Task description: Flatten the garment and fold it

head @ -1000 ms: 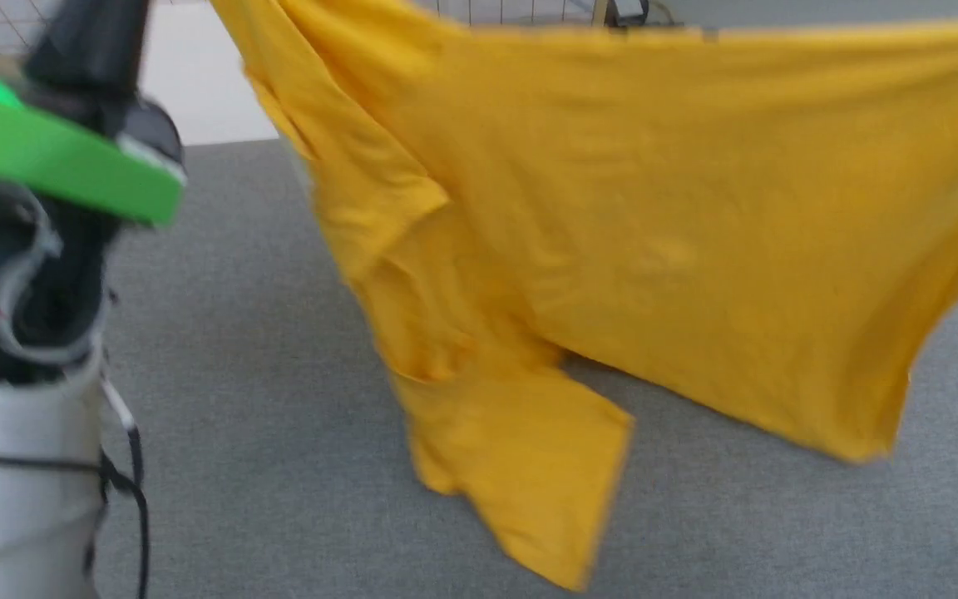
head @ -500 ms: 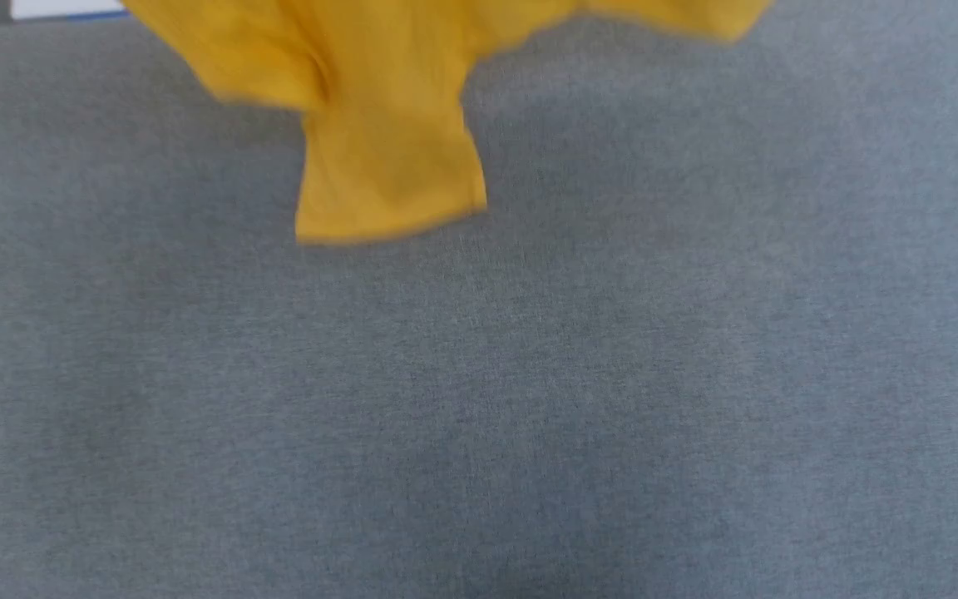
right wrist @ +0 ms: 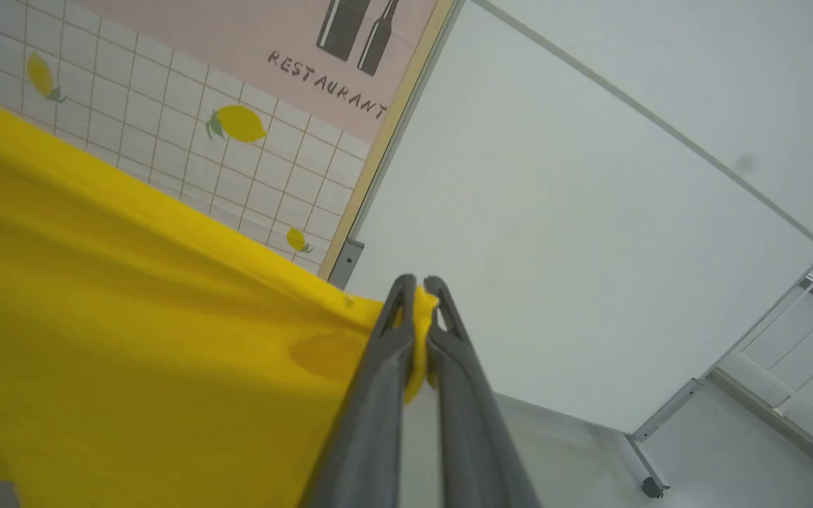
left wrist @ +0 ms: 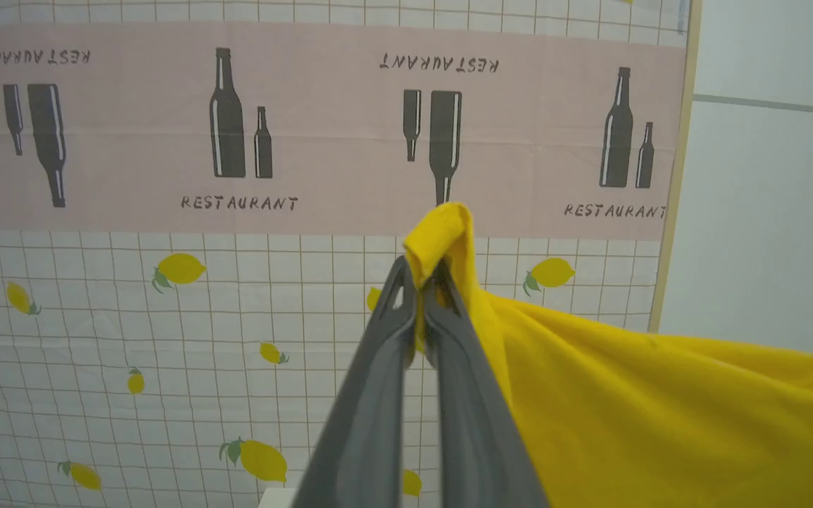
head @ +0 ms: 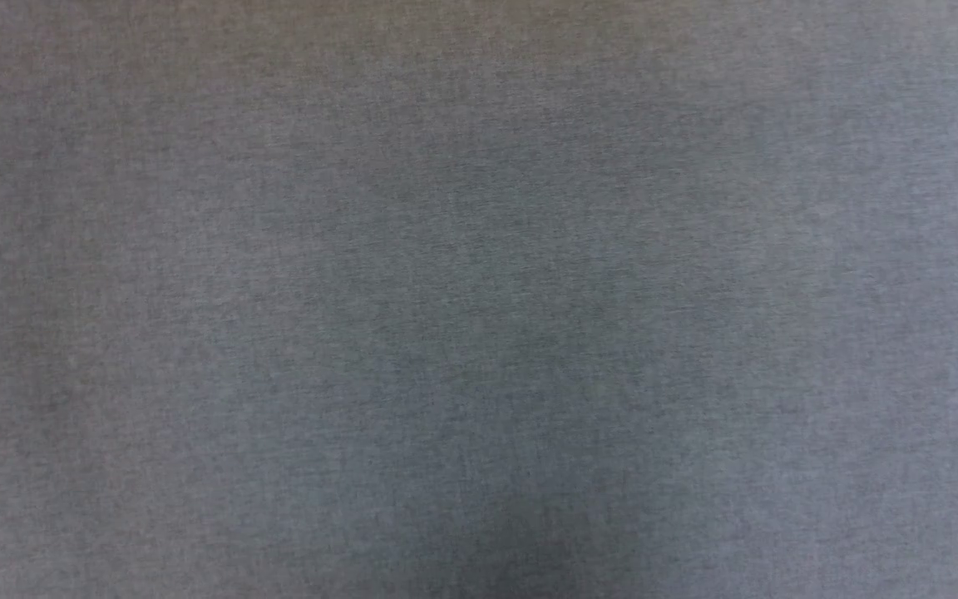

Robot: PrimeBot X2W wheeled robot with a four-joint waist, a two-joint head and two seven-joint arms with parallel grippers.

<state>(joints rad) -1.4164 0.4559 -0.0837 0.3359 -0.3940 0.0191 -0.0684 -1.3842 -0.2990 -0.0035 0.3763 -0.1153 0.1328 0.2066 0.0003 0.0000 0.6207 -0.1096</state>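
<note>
On the backdrop (left wrist: 96,339) behind the left gripper (left wrist: 421,271), a pink band (left wrist: 322,134) is showing "RESTAURANT" several times, some copies upside down, next to dark bottle silhouettes. White grid cloth below it is carrying printed lemons (left wrist: 181,269). Left gripper is pinching a folded-over corner of the garment (left wrist: 625,416), fingers pressed together on the cloth. Right gripper (right wrist: 417,288) is clamping another edge the same way. Garment is hanging off the ground between the two, plain bright yellow, softly creased. Head camera is looking at a grey fabric surface (head: 479,299).
</note>
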